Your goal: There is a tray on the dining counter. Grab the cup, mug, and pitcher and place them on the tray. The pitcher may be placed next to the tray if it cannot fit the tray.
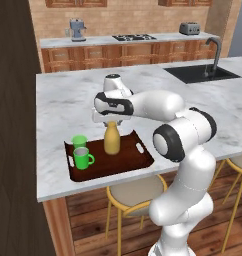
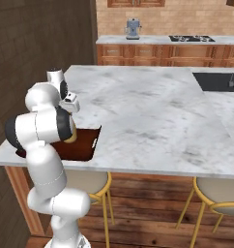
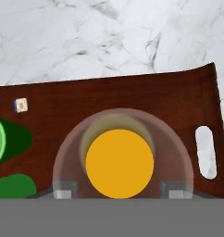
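On the dining counter (image 1: 63, 95), near its front edge, I see the dark brown tray (image 1: 138, 162) with all three vessels standing on it. From the left base view, the pitcher (image 1: 112, 139) stands upright around the middle of the tray, and my gripper (image 1: 111, 121) sits directly above it, right at the top of its neck. Looking down through the hand view, the pitcher (image 3: 119, 163) sits centred between my two fingertips (image 3: 63, 190), one on each side of its rounded body, with the tray's white slot handle (image 3: 206, 152) off to the right. My fingers stand fairly wide apart, straddling the pitcher, but I cannot tell whether they press on it or stand just clear. Toward the tray's other end, the cup (image 1: 79, 141) and the mug (image 1: 83, 158) stand close together, well apart from the pitcher, the mug nearer the counter's front edge with its handle pointing toward the pitcher.
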